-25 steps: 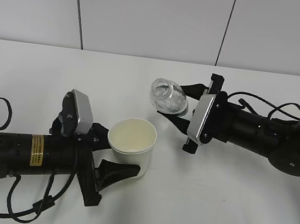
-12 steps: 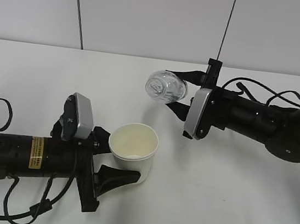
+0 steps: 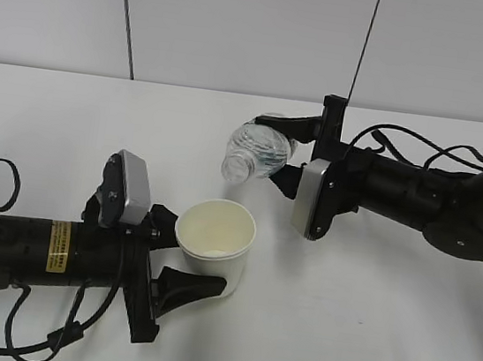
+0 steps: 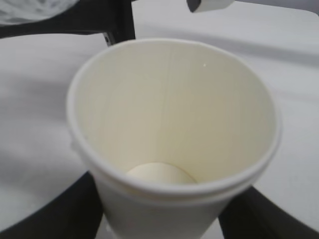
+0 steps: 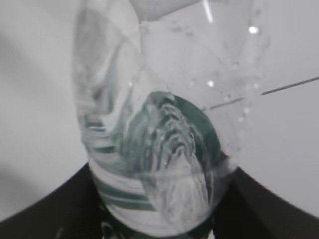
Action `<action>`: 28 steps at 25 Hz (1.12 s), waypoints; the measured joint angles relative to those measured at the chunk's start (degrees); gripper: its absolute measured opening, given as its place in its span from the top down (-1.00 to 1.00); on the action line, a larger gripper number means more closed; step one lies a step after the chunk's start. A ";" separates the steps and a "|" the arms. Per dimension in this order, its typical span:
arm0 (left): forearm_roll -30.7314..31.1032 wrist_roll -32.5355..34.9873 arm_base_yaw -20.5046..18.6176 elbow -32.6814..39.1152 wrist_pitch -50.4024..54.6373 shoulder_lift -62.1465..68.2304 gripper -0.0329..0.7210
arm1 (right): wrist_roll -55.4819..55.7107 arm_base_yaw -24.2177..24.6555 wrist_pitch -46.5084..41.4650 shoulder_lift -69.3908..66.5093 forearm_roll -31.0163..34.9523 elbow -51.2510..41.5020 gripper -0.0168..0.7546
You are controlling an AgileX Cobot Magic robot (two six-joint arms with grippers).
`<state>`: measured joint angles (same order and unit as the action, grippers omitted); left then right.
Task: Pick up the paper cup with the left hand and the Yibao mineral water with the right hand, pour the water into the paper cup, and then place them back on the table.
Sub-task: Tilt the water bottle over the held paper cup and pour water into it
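My left gripper (image 3: 179, 260) is shut on the cream-white paper cup (image 3: 214, 241) and holds it upright, mouth up, just above the white table (image 3: 363, 339). In the left wrist view the cup (image 4: 172, 134) fills the frame and its pale yellowish inside looks dry. My right gripper (image 3: 287, 157) is shut on the clear Yibao mineral water bottle (image 3: 256, 152), tipped with its open neck pointing down-left, above and just behind the cup's rim. In the right wrist view the bottle (image 5: 159, 149) shows its green label between the black fingers (image 5: 60, 209).
Black cables (image 3: 422, 160) trail behind the right arm, and a cable loop (image 3: 33, 340) hangs under the left arm. A grey panelled wall (image 3: 243, 29) runs along the table's far edge.
The right gripper has rolled and moved left, tipping the bottle's neck further down toward the cup. The left gripper has drawn the cup slightly down and toward the front, then held still.
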<state>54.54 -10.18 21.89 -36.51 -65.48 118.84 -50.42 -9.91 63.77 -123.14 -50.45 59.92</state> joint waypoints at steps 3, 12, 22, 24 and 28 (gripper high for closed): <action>0.17 0.00 0.00 0.00 0.00 0.00 -0.31 | -2.61 -0.11 0.00 0.00 0.00 0.02 -0.08; 1.01 0.00 0.00 0.00 0.00 0.00 -0.31 | -9.31 -0.11 0.00 0.00 0.00 0.02 -0.07; 1.67 0.00 0.00 0.00 0.00 0.00 -0.31 | -16.60 -0.17 0.00 0.00 0.00 0.02 -0.07; 1.67 0.00 0.00 0.00 0.00 0.00 -0.31 | -17.60 -0.17 0.00 0.00 0.00 0.02 -0.07; 1.67 0.00 0.00 0.00 0.00 0.00 -0.31 | -19.96 -0.17 0.00 0.00 0.00 0.02 -0.07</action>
<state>56.21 -10.18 21.89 -36.51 -65.48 118.84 -70.38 -10.08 63.77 -123.14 -50.45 59.94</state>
